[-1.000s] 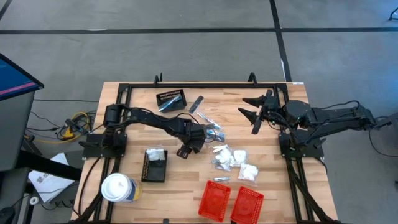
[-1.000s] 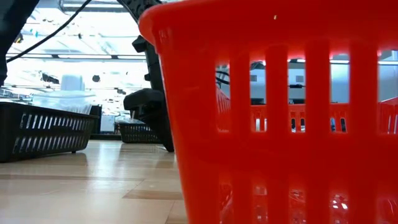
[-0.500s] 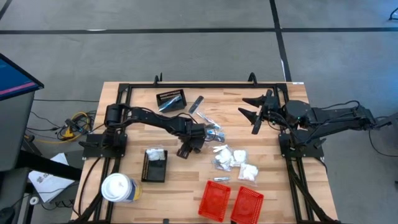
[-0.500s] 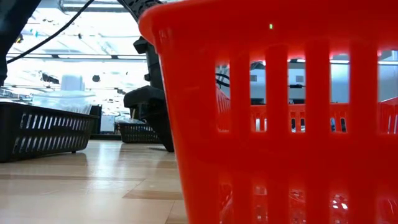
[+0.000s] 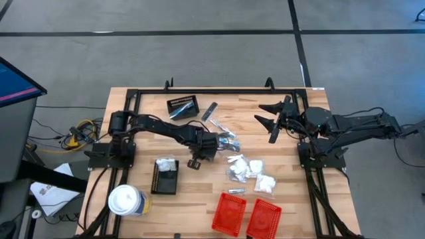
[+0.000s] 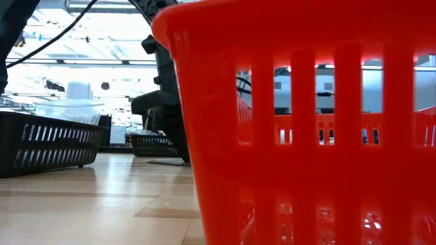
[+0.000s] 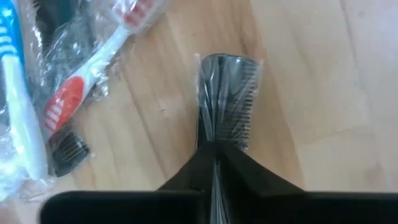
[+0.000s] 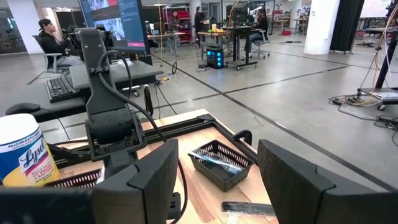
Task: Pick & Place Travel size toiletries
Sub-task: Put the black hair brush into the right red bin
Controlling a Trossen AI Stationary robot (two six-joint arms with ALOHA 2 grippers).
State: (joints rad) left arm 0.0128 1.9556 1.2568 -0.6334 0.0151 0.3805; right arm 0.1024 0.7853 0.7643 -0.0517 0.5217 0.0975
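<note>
Your left arm reaches from its base at the table's left edge across to mid-table, elbow bent, wrist tipped down. The left gripper [image 5: 197,159] sits just beside the loose toiletries; in the left wrist view its fingers [image 7: 205,163] are pinched together on a clear-wrapped black comb [image 7: 227,102], whose toothed end sticks out past the tips over bare wood.

Beside it lie wrapped toothbrushes: a red and white one [image 7: 93,74] and a blue and white one [image 7: 15,118].

A cluster of white packets [image 5: 251,172] rests right of the gripper, near the two red baskets [image 5: 247,216] at the front edge. A black basket [image 5: 182,106] stands toward the back, another black basket [image 5: 165,176] at front left holds a white packet.

Your right arm waits folded at the table's right rear, right gripper [image 5: 272,119] raised off the wood, jaws spread wide and empty.

Against a second ago: the left jaws were apart and have now clamped shut; the gripper has shifted slightly. The right arm has not moved.
</note>
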